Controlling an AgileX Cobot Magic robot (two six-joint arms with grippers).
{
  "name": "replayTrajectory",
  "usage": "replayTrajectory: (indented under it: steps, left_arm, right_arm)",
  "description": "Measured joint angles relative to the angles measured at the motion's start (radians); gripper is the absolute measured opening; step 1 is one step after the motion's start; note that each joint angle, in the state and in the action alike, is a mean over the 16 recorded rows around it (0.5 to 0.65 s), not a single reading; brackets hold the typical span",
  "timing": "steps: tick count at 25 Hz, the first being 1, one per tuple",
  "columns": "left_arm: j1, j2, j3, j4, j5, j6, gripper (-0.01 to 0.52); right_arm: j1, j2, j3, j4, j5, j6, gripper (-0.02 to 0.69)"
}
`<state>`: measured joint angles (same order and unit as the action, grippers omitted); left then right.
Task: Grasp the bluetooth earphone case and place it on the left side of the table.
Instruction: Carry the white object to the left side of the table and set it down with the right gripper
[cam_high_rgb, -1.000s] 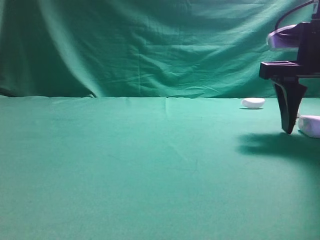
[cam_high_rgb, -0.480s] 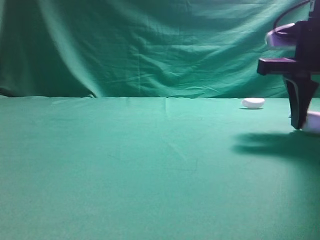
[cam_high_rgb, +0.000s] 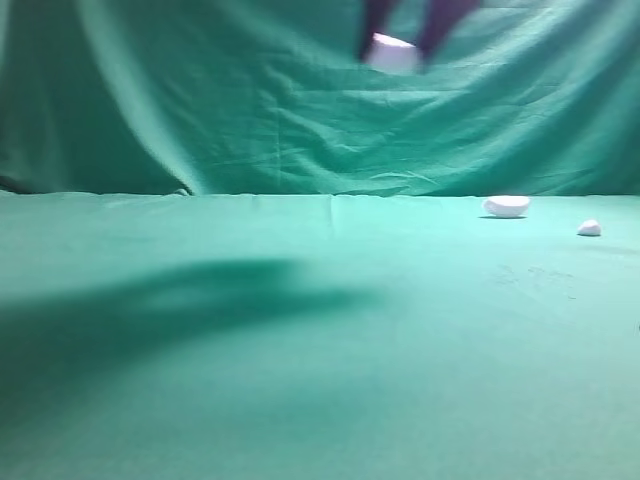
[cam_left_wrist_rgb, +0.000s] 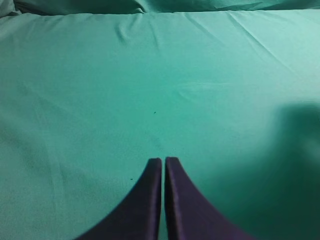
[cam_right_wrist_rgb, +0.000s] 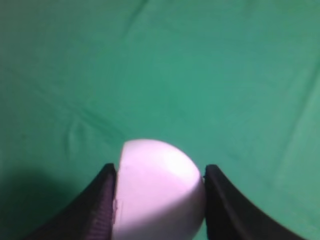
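Note:
The white bluetooth earphone case (cam_high_rgb: 392, 53) hangs high above the green table (cam_high_rgb: 300, 400), near the top middle of the exterior view and blurred. My right gripper (cam_high_rgb: 400, 40) is shut on it, only its dark fingertips showing at the top edge. The right wrist view shows the case (cam_right_wrist_rgb: 157, 190) pressed between both dark fingers (cam_right_wrist_rgb: 100, 200), with green cloth far below. My left gripper (cam_left_wrist_rgb: 163, 161) is shut with nothing in it, low over bare cloth in the left wrist view; it does not show in the exterior view.
A white half-moon object (cam_high_rgb: 506, 206) lies at the back right of the table. A tiny white piece (cam_high_rgb: 589, 229) sits further right. A broad shadow (cam_high_rgb: 170, 310) falls across the left half of the cloth. The draped green backdrop (cam_high_rgb: 300, 100) rises behind.
My right gripper closed on the case at the table's right edge, lifted it and carried it up and to the left. The tiny white piece now shows where the case lay.

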<state>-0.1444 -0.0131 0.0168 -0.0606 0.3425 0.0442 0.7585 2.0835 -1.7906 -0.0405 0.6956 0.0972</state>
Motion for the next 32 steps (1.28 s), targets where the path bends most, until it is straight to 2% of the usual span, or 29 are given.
replayTrajectory:
  steps: [5, 11, 14, 18, 21, 24, 28, 32]
  left_arm:
    - [0.0, 0.0, 0.0, 0.0, 0.0, 0.0, 0.0]
    - [0.0, 0.0, 0.0, 0.0, 0.0, 0.0, 0.0]
    - [0.0, 0.0, 0.0, 0.0, 0.0, 0.0, 0.0]
    - [0.0, 0.0, 0.0, 0.0, 0.0, 0.0, 0.0]
    - [0.0, 0.0, 0.0, 0.0, 0.0, 0.0, 0.0]
    - [0.0, 0.0, 0.0, 0.0, 0.0, 0.0, 0.0]
    - [0.0, 0.0, 0.0, 0.0, 0.0, 0.0, 0.0]
    - [0.0, 0.0, 0.0, 0.0, 0.0, 0.0, 0.0]
  right_arm:
    - [0.109, 0.141, -0.093, 0.002, -0.077, -0.029, 0.317]
    - [0.179, 0.25, -0.147, 0.002, -0.152, -0.06, 0.322]
    - [0.195, 0.276, -0.155, 0.002, -0.177, -0.071, 0.356]
    - [0.204, 0.289, -0.161, 0.002, -0.18, -0.077, 0.436]
    - [0.205, 0.283, -0.176, 0.002, -0.137, -0.077, 0.493]
    - [0.205, 0.262, -0.208, -0.001, -0.046, -0.074, 0.511]
    - [0.205, 0.216, -0.27, -0.019, 0.126, -0.069, 0.448]
    - [0.201, 0.152, -0.336, -0.049, 0.308, -0.063, 0.304]
